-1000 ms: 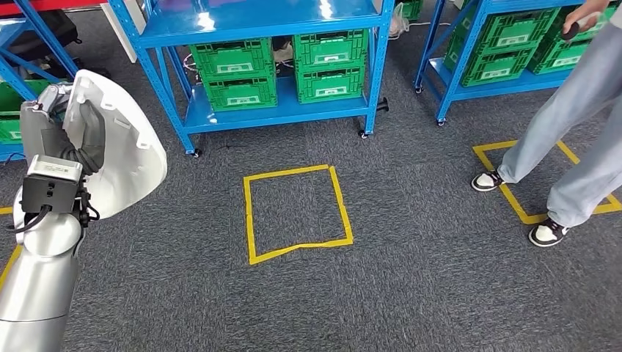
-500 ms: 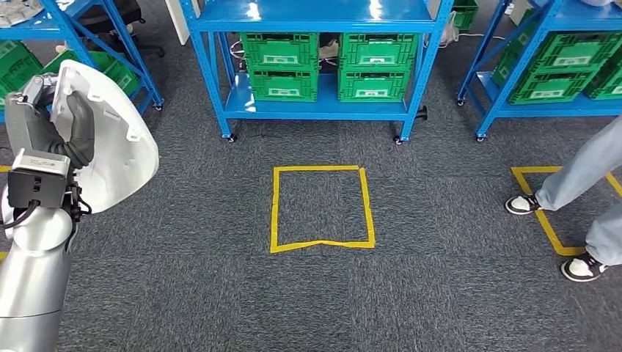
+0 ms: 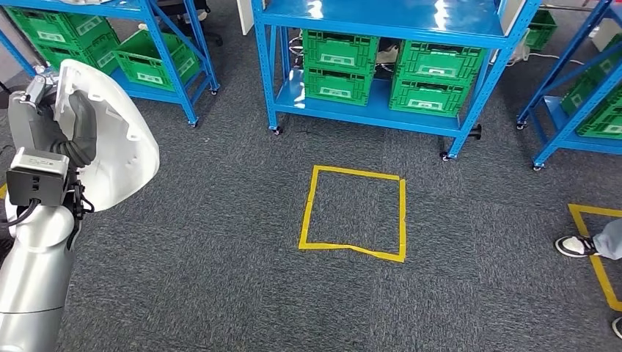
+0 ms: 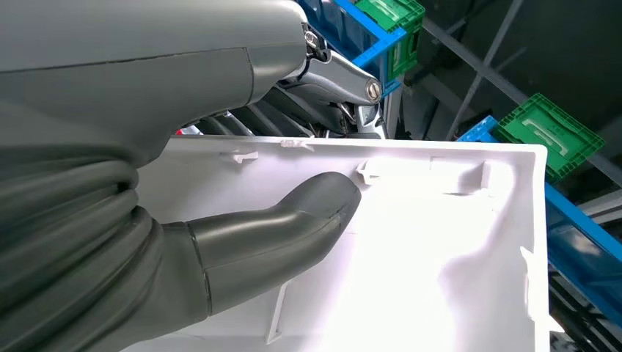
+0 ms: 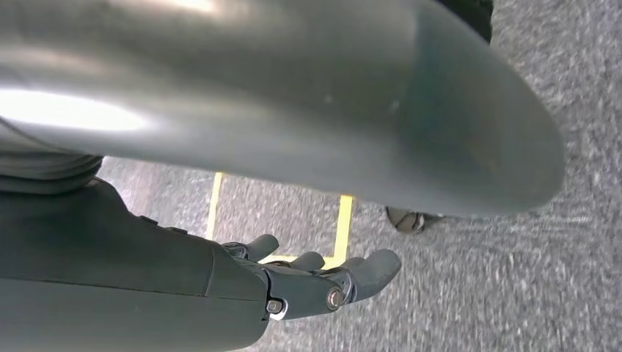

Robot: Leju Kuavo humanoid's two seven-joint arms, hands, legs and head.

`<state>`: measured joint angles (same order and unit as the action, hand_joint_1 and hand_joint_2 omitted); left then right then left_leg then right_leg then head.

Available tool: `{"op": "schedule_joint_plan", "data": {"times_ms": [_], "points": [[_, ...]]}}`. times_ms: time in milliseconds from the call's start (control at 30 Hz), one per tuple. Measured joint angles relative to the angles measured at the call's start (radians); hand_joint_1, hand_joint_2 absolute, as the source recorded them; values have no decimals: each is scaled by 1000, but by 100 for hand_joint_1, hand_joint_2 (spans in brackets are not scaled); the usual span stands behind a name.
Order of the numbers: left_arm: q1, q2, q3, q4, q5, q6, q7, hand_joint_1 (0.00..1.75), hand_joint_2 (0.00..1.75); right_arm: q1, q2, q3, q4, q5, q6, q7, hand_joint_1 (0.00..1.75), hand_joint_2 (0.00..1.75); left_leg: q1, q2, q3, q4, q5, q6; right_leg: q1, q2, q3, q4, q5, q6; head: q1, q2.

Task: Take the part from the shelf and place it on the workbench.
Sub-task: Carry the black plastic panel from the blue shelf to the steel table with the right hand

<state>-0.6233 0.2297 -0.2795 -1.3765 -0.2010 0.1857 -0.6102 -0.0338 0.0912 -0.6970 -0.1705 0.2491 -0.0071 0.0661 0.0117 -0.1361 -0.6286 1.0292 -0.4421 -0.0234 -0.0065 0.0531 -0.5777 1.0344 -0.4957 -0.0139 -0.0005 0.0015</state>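
Note:
The part is a large white curved plastic shell [image 3: 121, 150], held upright at the left of the head view by my left hand [image 3: 67, 136], above the carpet. In the left wrist view the grey thumb [image 4: 293, 220] presses on the shell's ribbed inner face [image 4: 433, 249], and the other fingers reach round its far edge. My right hand [image 5: 323, 282] hangs over the grey carpet, its fingers loosely apart and holding nothing.
A blue shelf rack [image 3: 469, 95] with green crates [image 3: 381, 66] stands ahead. More blue racks stand at the left [image 3: 183, 66] and right [image 3: 557, 110]. A yellow taped square [image 3: 356, 213] marks the carpet. A person's shoe [image 3: 576, 246] rests by another taped square at the right.
The whole scene has slid to the right, so the camera has turned left. My left hand still holds the white shell the same way. The person is now nearly out of the picture.

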Motion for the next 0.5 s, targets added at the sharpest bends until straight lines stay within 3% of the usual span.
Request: {"op": "schedule_joint_plan", "data": {"times_ms": [67,133,200,233,267,333,400,433,500], "points": [[-1,11,1,1,4,3,-3,175,175,0,0,0,0,2,1,0,0,0,-3,36,-18,31,-20,-8,-5,-26,3,-10,6,-14,-6,0],[-4,20,1,4,11,5,-7,175,175,2,0,0,0,4,2,0,0,0,-4,101,-67,139,-80,-16,-6,-54,4,-14,8,-22,-13,0],[-4,25,0,14,24,7,-14,175,175,4,0,0,0,7,4,0,0,0,1,127,-118,254,-128,-26,-5,-83,3,-13,7,-23,-15,0],[-4,29,0,20,31,9,-19,175,175,4,0,0,0,9,4,0,0,0,3,131,-124,272,-128,-29,-5,-97,3,-13,6,-22,-16,0],[-4,33,0,24,37,12,-24,175,175,4,0,0,0,10,4,0,0,0,5,135,-109,249,-110,-30,-5,-110,3,-12,5,-21,-16,0],[-7,42,0,31,45,15,-32,175,175,3,0,0,0,11,4,0,0,0,5,166,-32,114,-55,-29,-4,-136,7,-9,0,-13,-16,0],[-11,47,-1,36,49,18,-37,175,175,1,-1,0,0,12,4,0,0,0,1,196,25,10,-25,-18,0,-158,10,-6,-6,-2,-14,0],[-12,48,-1,38,51,20,-38,175,175,0,-1,0,0,13,3,0,0,0,-2,199,30,-3,-26,-10,3,-167,12,-6,-7,4,-14,0],[-13,53,-1,42,54,22,-39,175,175,-4,-1,0,0,13,2,0,0,0,-3,175,27,-2,-21,3,3,-183,16,-7,-9,16,-13,0]]}}
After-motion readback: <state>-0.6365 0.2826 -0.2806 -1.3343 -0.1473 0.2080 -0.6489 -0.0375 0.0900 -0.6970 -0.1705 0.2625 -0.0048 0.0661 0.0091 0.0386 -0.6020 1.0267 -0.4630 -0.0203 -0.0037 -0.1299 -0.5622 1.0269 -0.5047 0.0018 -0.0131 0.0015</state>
